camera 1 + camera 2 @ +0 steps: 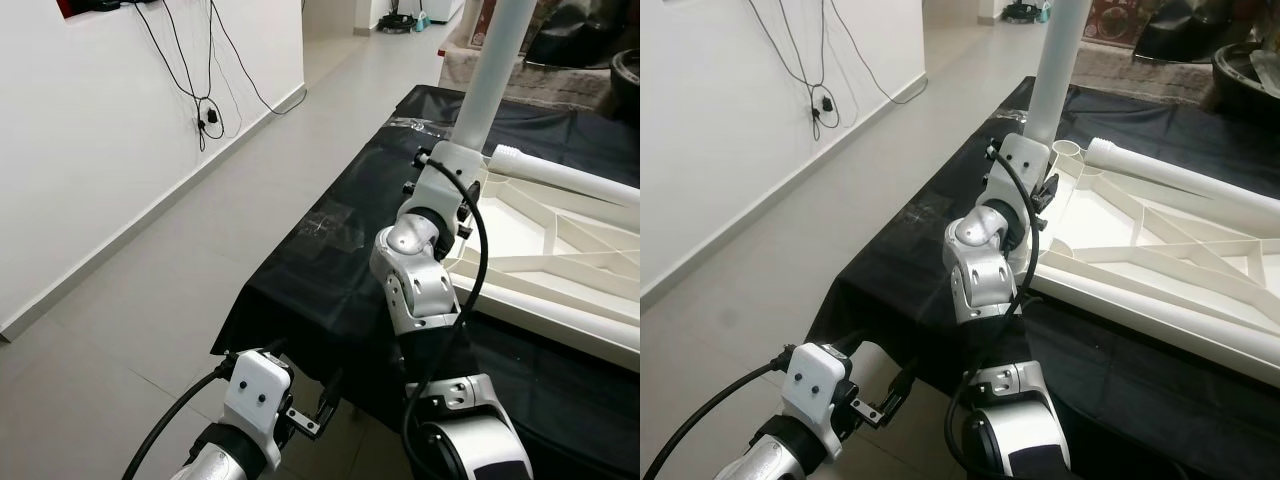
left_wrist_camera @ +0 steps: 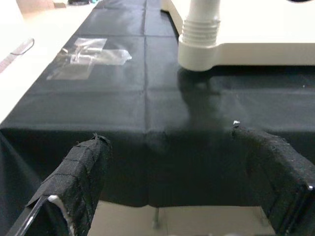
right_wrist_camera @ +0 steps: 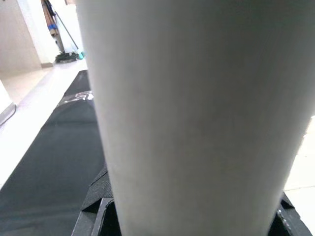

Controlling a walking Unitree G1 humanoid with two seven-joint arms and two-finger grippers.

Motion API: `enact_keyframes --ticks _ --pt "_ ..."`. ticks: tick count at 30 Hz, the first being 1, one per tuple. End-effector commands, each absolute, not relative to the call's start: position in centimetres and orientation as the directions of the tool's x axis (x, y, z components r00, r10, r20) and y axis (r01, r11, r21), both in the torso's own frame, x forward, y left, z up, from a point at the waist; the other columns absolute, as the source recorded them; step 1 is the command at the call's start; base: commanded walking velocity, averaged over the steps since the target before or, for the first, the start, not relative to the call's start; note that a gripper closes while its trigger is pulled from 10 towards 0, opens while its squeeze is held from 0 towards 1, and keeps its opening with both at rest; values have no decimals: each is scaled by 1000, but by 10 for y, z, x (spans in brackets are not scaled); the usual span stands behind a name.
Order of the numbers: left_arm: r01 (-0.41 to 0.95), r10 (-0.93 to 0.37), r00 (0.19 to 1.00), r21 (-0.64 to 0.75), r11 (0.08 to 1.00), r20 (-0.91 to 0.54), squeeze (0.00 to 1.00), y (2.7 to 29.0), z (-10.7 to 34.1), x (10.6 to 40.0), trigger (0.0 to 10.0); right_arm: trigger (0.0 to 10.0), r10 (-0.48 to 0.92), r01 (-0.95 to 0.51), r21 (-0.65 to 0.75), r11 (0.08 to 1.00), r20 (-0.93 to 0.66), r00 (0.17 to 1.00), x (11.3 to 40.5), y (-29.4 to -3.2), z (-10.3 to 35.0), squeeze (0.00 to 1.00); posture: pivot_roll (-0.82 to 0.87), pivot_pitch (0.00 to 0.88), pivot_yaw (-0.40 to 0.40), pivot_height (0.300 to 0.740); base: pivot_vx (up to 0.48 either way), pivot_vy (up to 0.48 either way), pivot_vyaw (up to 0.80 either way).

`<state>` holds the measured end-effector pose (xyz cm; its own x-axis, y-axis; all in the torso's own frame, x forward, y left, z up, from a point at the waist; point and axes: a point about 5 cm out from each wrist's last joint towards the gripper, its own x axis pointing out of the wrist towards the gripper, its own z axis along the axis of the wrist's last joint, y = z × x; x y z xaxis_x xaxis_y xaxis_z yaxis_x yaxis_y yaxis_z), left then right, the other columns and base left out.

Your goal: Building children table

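Right end effector (image 3: 197, 216) clamped, arm raised; left end effector (image 2: 177, 182) low, fingers apart.

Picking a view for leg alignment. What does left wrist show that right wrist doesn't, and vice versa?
Left wrist alone: the open left tool at the cloth's edge, the leg's threaded end seated in the tabletop's corner socket, and a clear plastic bag.

Right wrist alone: the white leg up close, held in the right tool.

Both: the leg and the black cloth.

Where the cameras are set

The black cloth (image 1: 330, 260) is seen from above by both eyes, and from low and close by the left wrist.
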<state>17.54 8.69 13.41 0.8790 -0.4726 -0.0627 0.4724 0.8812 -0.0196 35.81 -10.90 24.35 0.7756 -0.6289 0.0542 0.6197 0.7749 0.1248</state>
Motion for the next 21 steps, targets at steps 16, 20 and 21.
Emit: enact_keyframes --ticks 16,20,21 --pt "467 -465 881 2 884 -84 0 89 129 173 10000 10000 -606 615 110 781 -105 789 353 -100 200 0 73 111 18 740 0 0 0" --pt "466 -464 882 6 885 -86 0 90 129 172 10000 10000 -606 621 72 781 -153 780 347 -99 178 0 77 116 27 740 0 0 0" --pt "466 -464 882 6 885 -86 0 90 129 172 10000 10000 -606 621 72 781 -153 780 347 -99 178 0 77 116 27 740 0 0 0"
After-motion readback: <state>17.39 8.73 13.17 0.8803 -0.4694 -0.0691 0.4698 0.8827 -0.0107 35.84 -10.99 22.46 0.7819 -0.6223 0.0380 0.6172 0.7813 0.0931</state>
